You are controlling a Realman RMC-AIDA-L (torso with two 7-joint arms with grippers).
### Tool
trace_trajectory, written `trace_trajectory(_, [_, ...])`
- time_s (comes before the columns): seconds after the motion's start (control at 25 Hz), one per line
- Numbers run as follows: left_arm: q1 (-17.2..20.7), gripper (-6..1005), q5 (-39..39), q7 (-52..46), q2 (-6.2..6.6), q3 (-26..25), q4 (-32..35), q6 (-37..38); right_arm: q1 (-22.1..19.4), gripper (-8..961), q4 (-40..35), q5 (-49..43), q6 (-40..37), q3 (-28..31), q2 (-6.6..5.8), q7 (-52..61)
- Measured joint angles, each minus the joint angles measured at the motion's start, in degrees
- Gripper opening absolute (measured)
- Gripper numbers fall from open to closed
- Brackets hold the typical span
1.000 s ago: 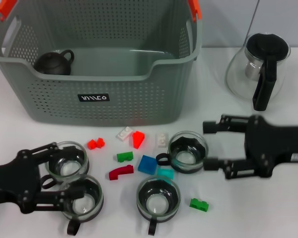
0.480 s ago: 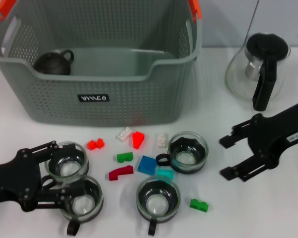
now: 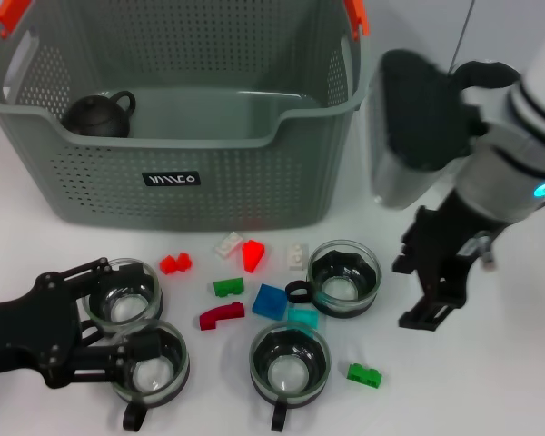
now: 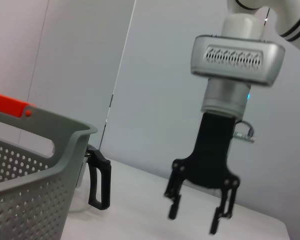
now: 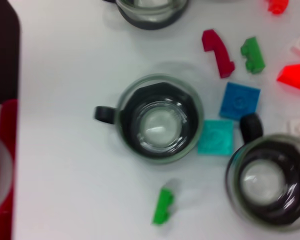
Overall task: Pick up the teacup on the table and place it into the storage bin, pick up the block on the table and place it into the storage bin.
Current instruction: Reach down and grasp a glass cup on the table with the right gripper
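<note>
A plain white counter (image 3: pixel 518 381) fills the lower part of the head view, smooth and evenly lit, with only soft, faint shadows. Behind it stands a pale grey wall (image 4: pixel 155 75), flat and bare. In the left wrist view a thin dark line (image 4: pixel 121 80) runs down the wall at a slight slant, and the wall is a shade lighter to one side of it. The counter's far edge meets the wall directly. Floor, windows and lamps are out of view.
</note>
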Motion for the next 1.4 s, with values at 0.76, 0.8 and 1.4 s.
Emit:
trace_trajectory(0.76, [0.55, 946, -0.10, 0.24, -0.34, 0.00, -0.02, 0.01, -3.91, 717, 6.15, 5.92, 22.89, -18.48, 0.19, -0.42])
trace_trajectory(0.8, [0.55, 946, -0.10, 0.26, -0.33, 0.00, -0.02, 0.03, -3.74, 717, 6.92, 6.13, 23.44, -18.66, 0.21, -0.44])
trace_trajectory(1.4, [0.04, 946, -0.10, 0.33, -0.32, 0.00, -0.02, 0.15, -3.08, 599, 9.55, 7.22, 25.10, -20.19, 0.09, -0.19])
